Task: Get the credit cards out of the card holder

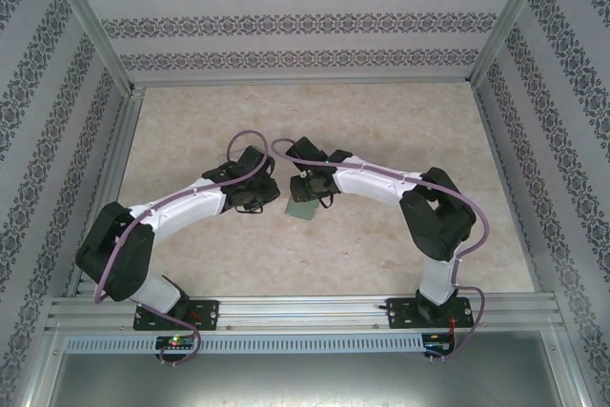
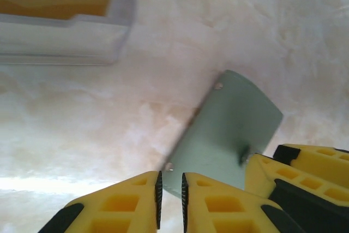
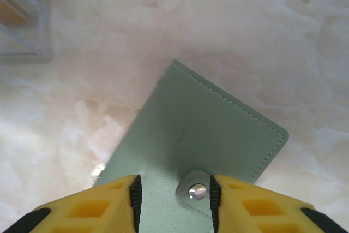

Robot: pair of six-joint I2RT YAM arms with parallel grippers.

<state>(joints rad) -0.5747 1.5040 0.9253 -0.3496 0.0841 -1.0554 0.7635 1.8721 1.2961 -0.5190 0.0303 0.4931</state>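
Observation:
The card holder [image 1: 303, 207] lies flat and closed on the table between my two grippers, a grey-green wallet [image 3: 202, 129] with stitched edges. Its small tab with a metal snap [image 3: 197, 191] sits on top. The credit cards are hidden. My right gripper [image 3: 173, 189] is open just above the holder, its jaws standing on either side of the tab. My left gripper [image 2: 170, 184] is open by a narrow gap, with the holder's near corner [image 2: 234, 129] right at its fingertips and nothing pinched. From the left wrist, the right gripper's yellow fingers [image 2: 305, 170] show at the holder's right side.
A transparent tray [image 2: 65, 36] with tan contents stands on the marble-patterned table beyond the holder, its corner [image 3: 22, 31] also visible from the right wrist. Patterned walls and metal rails [image 1: 124, 169] enclose the table.

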